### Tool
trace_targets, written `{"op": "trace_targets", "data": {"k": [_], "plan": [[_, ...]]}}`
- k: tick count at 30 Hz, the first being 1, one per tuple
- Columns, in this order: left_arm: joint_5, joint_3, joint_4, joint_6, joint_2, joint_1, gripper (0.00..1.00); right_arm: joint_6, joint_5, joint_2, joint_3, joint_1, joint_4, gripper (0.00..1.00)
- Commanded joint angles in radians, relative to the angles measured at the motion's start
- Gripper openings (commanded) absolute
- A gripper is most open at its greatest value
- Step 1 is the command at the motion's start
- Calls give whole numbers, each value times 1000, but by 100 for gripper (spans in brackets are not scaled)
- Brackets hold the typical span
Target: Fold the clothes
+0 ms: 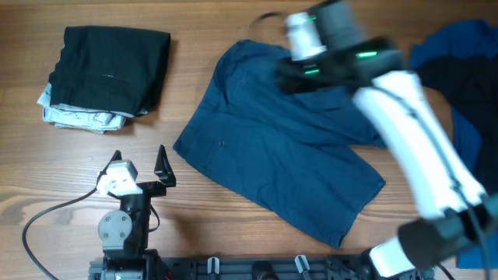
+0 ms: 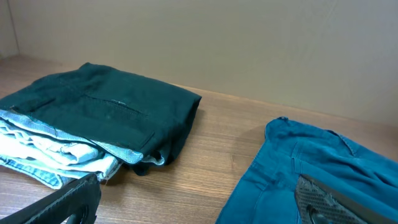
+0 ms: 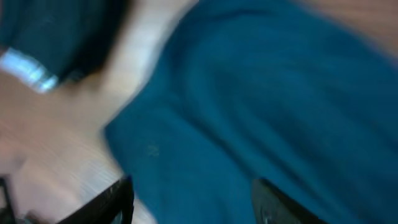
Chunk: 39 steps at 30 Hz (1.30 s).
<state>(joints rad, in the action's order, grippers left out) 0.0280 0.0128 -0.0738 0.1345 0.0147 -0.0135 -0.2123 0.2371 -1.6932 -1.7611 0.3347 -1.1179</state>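
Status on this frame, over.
Left gripper open, empty. Right gripper open over blue trousers. Trousers unfolded on table. Folded stack lies apart.

Folded stack (image 1: 105, 74) lies left of spread trousers (image 1: 272, 155) on table (image 1: 226, 233).

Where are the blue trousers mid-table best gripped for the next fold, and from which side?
Probably the left corner of the blue trousers, pinched from the left, coming in low along the table. That corner lies flat and uncovered, sticks out onto bare wood, and points toward the open left hand, so a finger could likely slide under it.
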Motion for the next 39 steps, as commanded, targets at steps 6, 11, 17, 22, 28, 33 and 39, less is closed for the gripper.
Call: {"op": "trace_targets", "data": {"k": [6, 11, 17, 22, 28, 33, 39], "plan": [[-9, -6, 4, -19, -7, -5, 100, 81, -57, 63, 3, -491, -234, 59], [-9, -6, 4, -19, -7, -5, 100, 108, -48, 62, 97, -607, -216, 57], [-9, -6, 4, -19, -7, -5, 100, 103, -20, 62, 276, -657, -85, 53], [-9, -6, 4, -19, -7, -5, 100, 20, -16, 62, 460, -663, 75, 53], [-9, -6, 4, -19, -7, -5, 100, -60, -3, 62, 623, -663, 277, 53], [-9, -6, 4, -19, -7, -5, 100, -134, 8, 62, 721, -663, 405, 53], [-9, -6, 4, -19, -7, -5, 100, -110, 61, 62, 845, -663, 608, 53]]}}
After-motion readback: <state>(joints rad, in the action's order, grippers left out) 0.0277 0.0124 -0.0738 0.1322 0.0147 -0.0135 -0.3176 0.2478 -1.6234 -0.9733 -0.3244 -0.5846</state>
